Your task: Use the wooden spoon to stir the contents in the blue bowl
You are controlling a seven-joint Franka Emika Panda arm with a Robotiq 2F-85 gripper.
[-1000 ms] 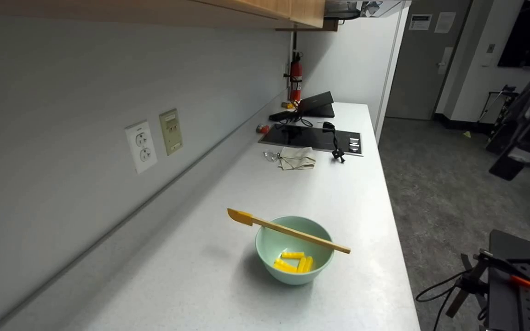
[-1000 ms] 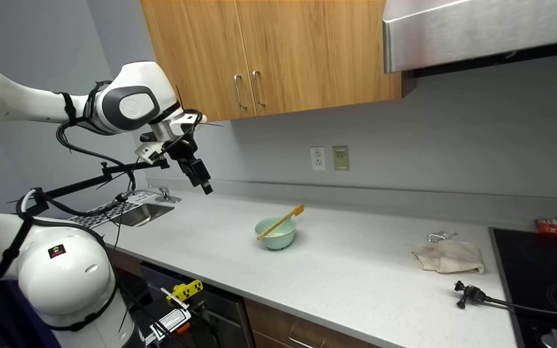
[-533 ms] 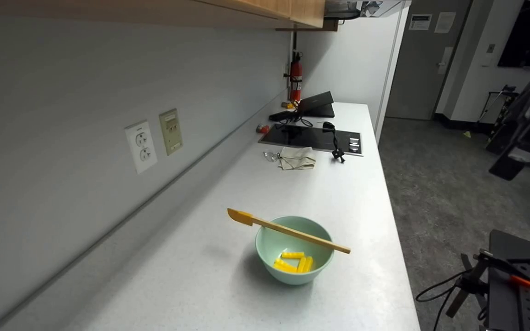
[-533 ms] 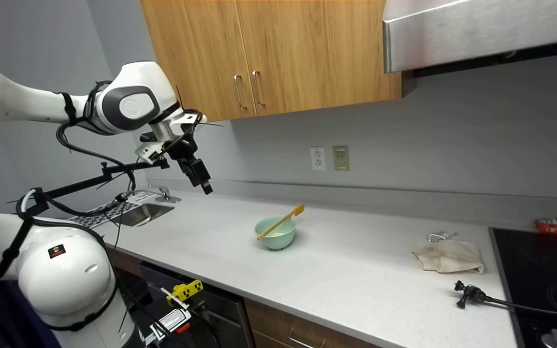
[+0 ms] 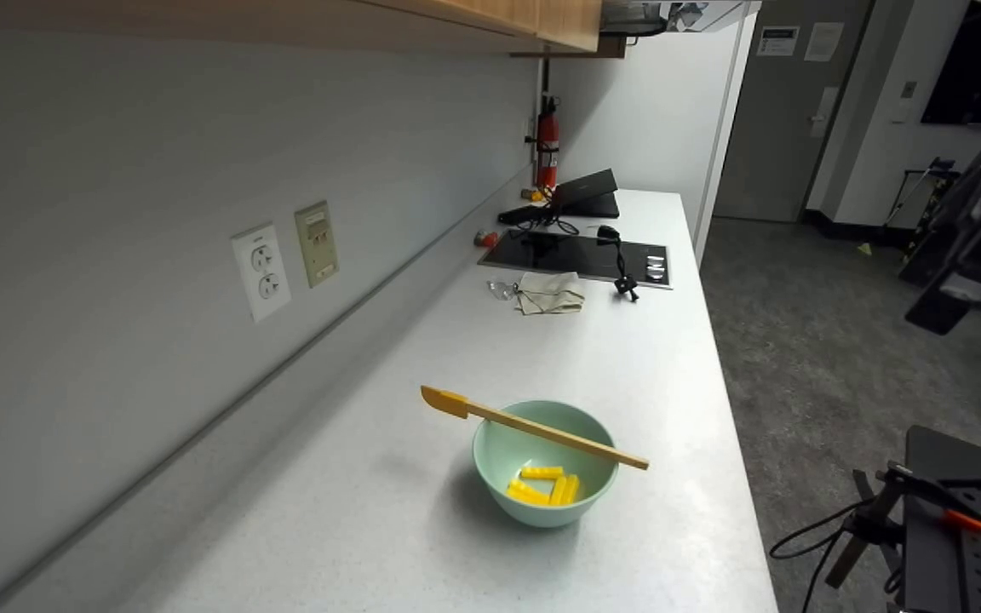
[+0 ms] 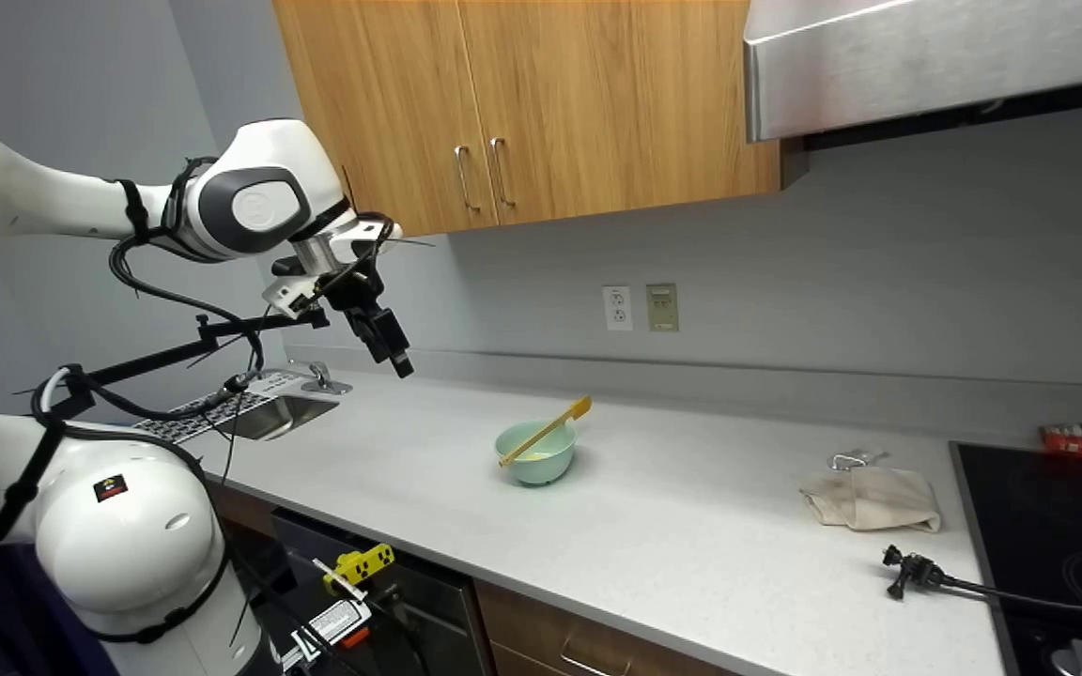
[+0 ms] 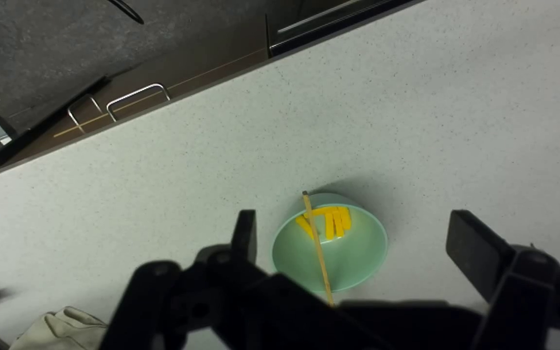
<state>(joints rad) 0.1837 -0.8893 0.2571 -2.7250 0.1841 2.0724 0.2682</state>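
Note:
The blue bowl (image 5: 542, 517) stands upright on the counter in both exterior views. Across its rim lies the wooden spoon (image 5: 552, 435) (image 6: 541, 436), its orange head overhanging on the wall side and its handle tip on the front side. Several yellow pieces, the contents (image 5: 570, 489) (image 7: 329, 225), rest on the bowl's bottom. High above the counter, left of the bowl in an exterior view, hangs my gripper (image 6: 393, 347). In the wrist view its fingers (image 7: 245, 233) are wide apart with nothing between them; bowl and spoon handle (image 7: 318, 243) show below, the spoon's head hidden behind the gripper.
A folded cloth (image 6: 874, 499), a black mount with cable (image 6: 917, 573) and the cooktop (image 6: 1058, 535) are along the counter to the right. A sink (image 6: 292, 413) sits at the far left. Wooden cabinets (image 6: 597, 94) hang above, against the wall.

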